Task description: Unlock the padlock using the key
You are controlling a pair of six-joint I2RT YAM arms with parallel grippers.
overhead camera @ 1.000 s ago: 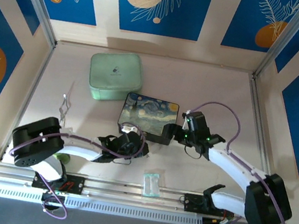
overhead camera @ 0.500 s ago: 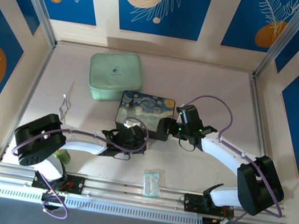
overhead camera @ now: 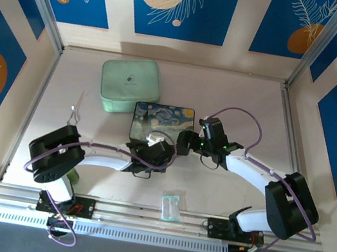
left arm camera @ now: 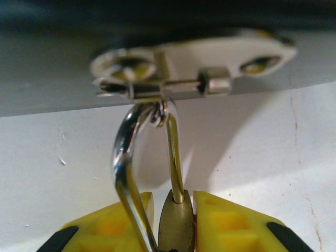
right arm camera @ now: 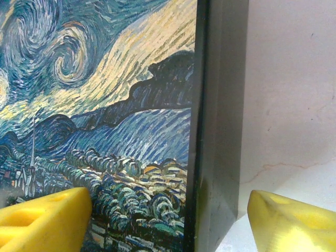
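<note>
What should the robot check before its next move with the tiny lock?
1. Padlock sits between the left gripper's fingers: ok.
2. Grip on it firm: cannot tell.
3. Shackle threaded through the clasp: ok.
4. Where the key is: cannot tell.
5. Right gripper open, straddling the painted box's side edge: ok.

Left fingers [left arm camera: 231, 223] pinched narrow; right fingers [right arm camera: 44, 220] spread wide.
</note>
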